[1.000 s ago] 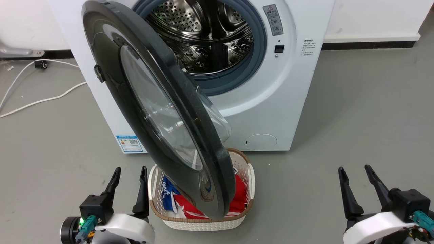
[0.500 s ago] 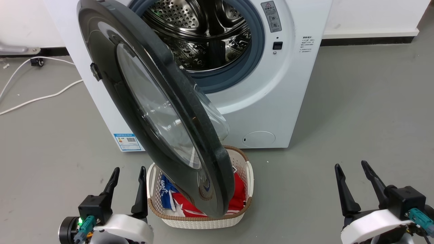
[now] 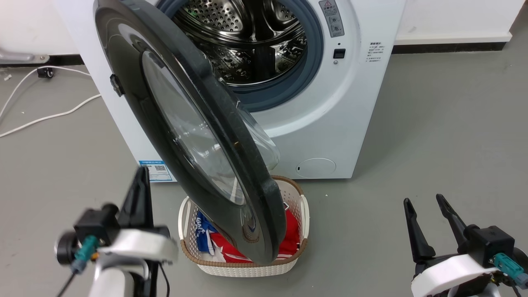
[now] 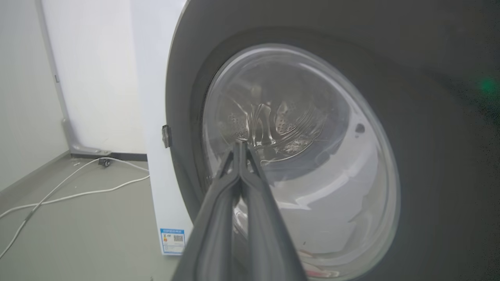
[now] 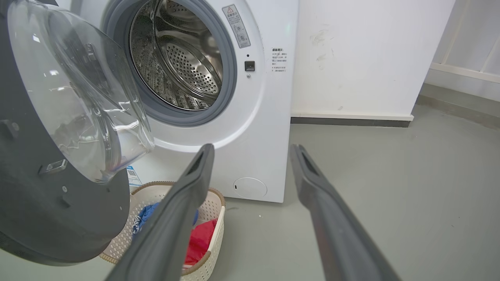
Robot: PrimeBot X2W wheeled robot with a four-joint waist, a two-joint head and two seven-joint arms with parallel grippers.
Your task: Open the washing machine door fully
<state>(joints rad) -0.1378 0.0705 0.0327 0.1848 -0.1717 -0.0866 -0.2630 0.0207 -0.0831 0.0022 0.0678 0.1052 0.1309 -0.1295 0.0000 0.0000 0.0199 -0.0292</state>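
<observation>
**Head view:** A white front-loading machine is seen on a grey floor. The washing machine door [image 3: 185, 132], hinged at the left, is stood roughly half open. Its free edge is angled to the near side, over a white laundry basket [image 3: 243, 270] of red and blue clothes. The left claw [image 3: 142, 173] is held up at the near left, just beside the door's outer face, its fingers pressed together and nothing gripped. The right claw [image 3: 423, 200] is seen at the near right, well apart from the door, spread wide and empty.

**Left wrist view:** The closed fingers [image 4: 218, 203] are pointed at the door's glass bowl from outside. Whether the tips are touching it cannot be told.

**Right wrist view:** Two parted fingers are seen with nothing between them. The steel drum [image 5: 187, 66] is exposed just right of the door.

The step in hand is judged to be the widening of a partly opened door. For the next move, the free edge would need to be carried farther left, round the hinge. A push on the outer face would likely close the door, so the rim should be caught from its inner side.
</observation>
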